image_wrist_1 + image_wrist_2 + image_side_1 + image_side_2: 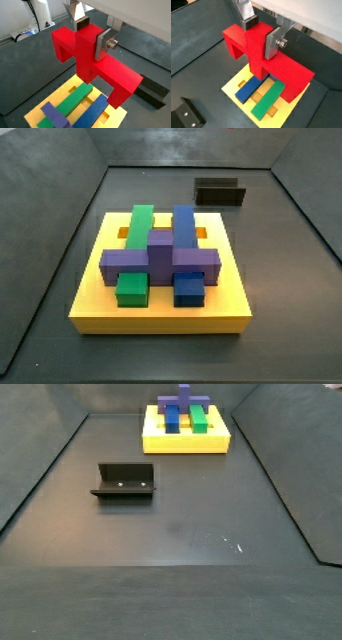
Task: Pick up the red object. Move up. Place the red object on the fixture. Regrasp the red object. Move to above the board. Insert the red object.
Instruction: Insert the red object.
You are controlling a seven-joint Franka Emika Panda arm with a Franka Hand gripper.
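1 yellow board (160, 308) lies on the dark floor (201, 534), seen in both side views and, below the gripper, in both wrist views. In a side view it sits at the far end of the floor (187, 442). On it stand 3 blocks: 1 green block (136, 228) on the left, 1 blue block (185, 228) on the right, both running near to far, and 1 purple block (160, 263) laid across them with a raised middle. The green and blue ends show below the purple bar at the near edge of the board.

1 red object (90, 55) hangs in the air above the board, in both wrist views (264, 60). It is a crossbar with short legs turned down and a central stem. It does not touch the board or the blocks.

1 fixture (124, 481), a black bracket on a base plate, stands on the floor well apart from the board; in a side view it lies beyond the board to the right (221, 193).

1 gripper (92, 31) shows only in the wrist views (261, 31), above the board. Its 2 silver fingers (272, 42) are clamped on the red object's stem, 1 plate on each side.
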